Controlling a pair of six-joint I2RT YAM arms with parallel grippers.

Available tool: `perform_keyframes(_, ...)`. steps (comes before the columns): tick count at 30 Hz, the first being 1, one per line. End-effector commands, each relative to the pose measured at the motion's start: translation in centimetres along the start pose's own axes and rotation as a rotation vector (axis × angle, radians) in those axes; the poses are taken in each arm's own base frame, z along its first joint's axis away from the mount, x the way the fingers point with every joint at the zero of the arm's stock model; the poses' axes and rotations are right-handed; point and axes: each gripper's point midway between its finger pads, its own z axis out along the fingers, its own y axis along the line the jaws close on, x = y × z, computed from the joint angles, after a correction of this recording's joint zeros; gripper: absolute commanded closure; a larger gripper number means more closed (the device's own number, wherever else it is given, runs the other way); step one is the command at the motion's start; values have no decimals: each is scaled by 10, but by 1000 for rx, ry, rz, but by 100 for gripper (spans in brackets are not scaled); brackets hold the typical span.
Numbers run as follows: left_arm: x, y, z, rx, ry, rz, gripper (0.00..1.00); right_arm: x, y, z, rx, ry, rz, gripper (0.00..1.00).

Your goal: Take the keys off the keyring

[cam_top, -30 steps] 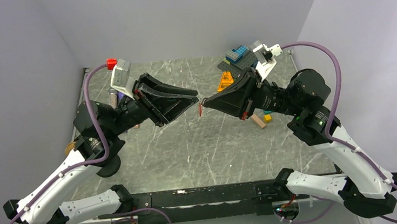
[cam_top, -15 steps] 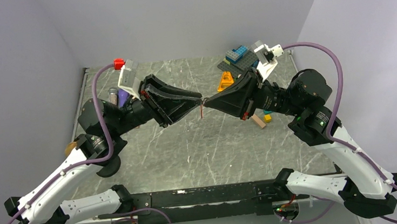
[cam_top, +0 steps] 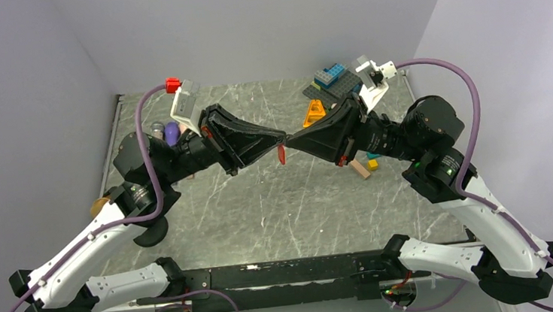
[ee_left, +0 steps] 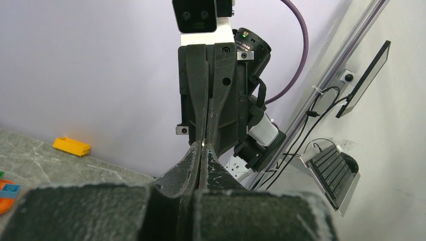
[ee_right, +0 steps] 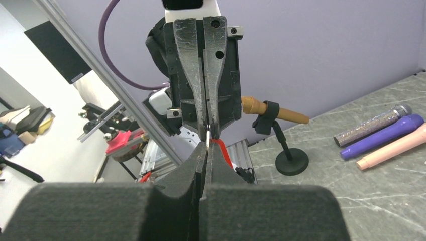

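Observation:
My two grippers meet tip to tip above the middle of the table. The left gripper [cam_top: 281, 136] is shut, and a tiny silver-grey glint, the key [ee_left: 202, 144], shows at its tips. The right gripper [cam_top: 290, 139] is shut too. A thin silver sliver [ee_right: 208, 135] runs from its tips [ee_right: 208, 146] into the left gripper's jaws. The keyring's red tag [cam_top: 281, 154] hangs just below the meeting point. In the right wrist view the tag [ee_right: 222, 152] lies beside my right finger. The thin ring itself is hidden between the pads.
Toy blocks on a grey plate [cam_top: 331, 79] and an orange triangle piece [cam_top: 316, 111] lie at the back right. A wooden block [cam_top: 360, 169] lies under the right arm. Toy microphones [ee_right: 374, 125] and a black stand [ee_right: 291, 160] are on the left side.
The left gripper moved right to the right gripper's tips and closed from open to shut. The red tag swung slightly. The right arm stayed nearly still.

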Motion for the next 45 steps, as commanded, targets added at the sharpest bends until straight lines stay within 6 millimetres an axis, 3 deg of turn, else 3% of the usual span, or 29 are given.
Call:
perform_keyframes(1,-9,-13,4,56,-2,34,100,-12,16,-1,-49,-22,-39,100)
perform_keyframes(9,14,-25,9,142,196,45,100,0,15,2,-67,52,-30,100)
perform_keyframes(20,56,-28,-11,198,462,9,100,15,15,-2,-61,184,-34,100)
perform_keyframes(38,81,-35,-23,292,649,-74,100,31,14,1,-81,300,22,100)
perform_keyframes(45,85,-31,-18,284,650,-100,100,31,8,8,-71,293,22,100)
